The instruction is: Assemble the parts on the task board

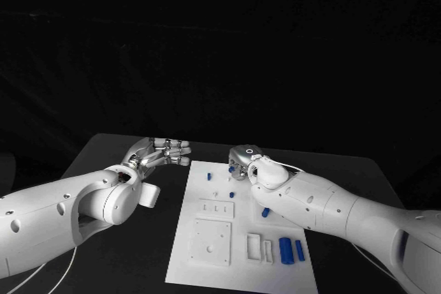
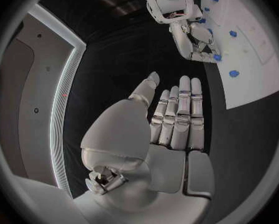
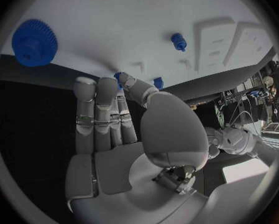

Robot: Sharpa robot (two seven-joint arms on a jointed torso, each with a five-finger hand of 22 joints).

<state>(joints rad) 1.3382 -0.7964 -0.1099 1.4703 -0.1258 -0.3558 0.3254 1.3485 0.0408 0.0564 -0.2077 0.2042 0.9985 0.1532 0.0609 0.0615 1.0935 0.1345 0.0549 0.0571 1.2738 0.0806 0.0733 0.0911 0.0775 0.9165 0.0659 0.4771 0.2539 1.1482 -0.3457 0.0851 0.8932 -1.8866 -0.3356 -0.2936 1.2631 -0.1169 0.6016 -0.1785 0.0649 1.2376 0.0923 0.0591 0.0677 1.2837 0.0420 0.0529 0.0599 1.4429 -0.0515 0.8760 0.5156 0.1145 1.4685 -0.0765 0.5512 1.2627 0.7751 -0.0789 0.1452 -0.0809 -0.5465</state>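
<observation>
The white task board [image 1: 241, 233] lies in the middle of the table. Small blue parts [image 1: 266, 212] are scattered on it, and two blue cylinders [image 1: 291, 249] lie near its front right. My right hand [image 1: 245, 164] hangs over the board's far end. Its fingers [image 3: 102, 109] are straight and its thumb tip covers a small blue part [image 3: 119, 76] on the board [image 3: 145, 20]; I cannot tell whether it grips the part. A blue gear [image 3: 34, 42] and a blue peg [image 3: 178, 41] sit close by. My left hand [image 1: 166, 152] hovers off the board's left edge, flat [image 2: 176, 119] and holding nothing.
White raised blocks and slotted plates [image 1: 212, 241] take up the board's near half. Bare black table [image 1: 137, 256] surrounds the board. The left wrist view shows my right hand [image 2: 192, 35] above the board [image 2: 257, 59], with more blue parts [image 2: 233, 73] there.
</observation>
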